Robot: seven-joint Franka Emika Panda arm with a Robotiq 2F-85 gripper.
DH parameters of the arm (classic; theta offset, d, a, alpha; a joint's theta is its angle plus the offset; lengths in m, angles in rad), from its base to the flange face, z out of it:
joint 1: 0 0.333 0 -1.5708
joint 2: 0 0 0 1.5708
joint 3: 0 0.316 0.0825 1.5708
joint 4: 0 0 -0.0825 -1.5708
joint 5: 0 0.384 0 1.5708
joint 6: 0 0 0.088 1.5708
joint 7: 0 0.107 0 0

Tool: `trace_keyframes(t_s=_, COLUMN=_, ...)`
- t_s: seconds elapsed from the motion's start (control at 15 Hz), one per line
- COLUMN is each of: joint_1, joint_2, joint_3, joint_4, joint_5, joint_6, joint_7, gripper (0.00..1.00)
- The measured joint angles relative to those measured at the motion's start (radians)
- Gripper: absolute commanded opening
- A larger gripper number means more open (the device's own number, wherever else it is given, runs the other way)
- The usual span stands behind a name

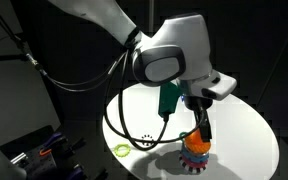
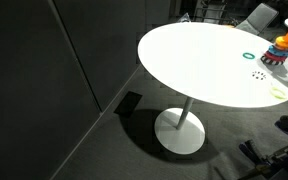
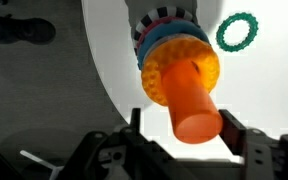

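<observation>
A ring-stacking toy (image 1: pixel 196 150) stands near the edge of a round white table (image 1: pixel 246 120). Its orange peg (image 3: pixel 192 95) rises from an orange ring, with blue and black-and-white striped rings (image 3: pixel 164 30) below. My gripper (image 3: pixel 184 128) hangs straight over the toy, its jaws on either side of the peg's top. The right finger (image 3: pixel 234 132) lies close against the peg, while a narrow gap shows between the peg and the left finger (image 3: pixel 135 122). The jaws are open. The toy (image 2: pixel 281 50) also appears at the table's far rim in an exterior view.
Loose rings lie on the table (image 2: pixel 194 60): a green ring (image 3: pixel 238 31) beside the toy, a yellow-green ring (image 1: pixel 121 150) near the rim and a dark dotted ring (image 1: pixel 147 140). A cable loops from the arm over the tabletop. Dark walls and floor surround the table's pedestal (image 2: pixel 180 130).
</observation>
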Motion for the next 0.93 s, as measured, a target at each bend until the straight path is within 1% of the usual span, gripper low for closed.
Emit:
trace_keyframes(t_s=0.13, joint_1=0.001, joint_2=0.001, joint_3=0.0, joint_4=0.0, joint_5=0.0, joint_6=0.003, joint_7=0.0, gripper=0.31)
trace_keyframes(t_s=0.2, joint_1=0.001, joint_2=0.001, joint_3=0.0, joint_4=0.001, joint_5=0.0, joint_6=0.003, joint_7=0.0, gripper=0.25)
trace_keyframes(t_s=0.27, joint_1=0.001, joint_2=0.001, joint_3=0.0, joint_4=0.002, joint_5=0.0, joint_6=0.003, joint_7=0.0, gripper=0.2)
trace_keyframes(t_s=0.67, joint_1=0.012, joint_2=-0.005, joint_3=0.001, joint_4=0.002, joint_5=0.0, joint_6=0.003, joint_7=0.0, gripper=0.2)
trace_keyframes(t_s=0.93, joint_1=0.034, joint_2=-0.027, joint_3=0.004, joint_4=-0.001, joint_5=0.0, joint_6=0.003, joint_7=0.0, gripper=0.2)
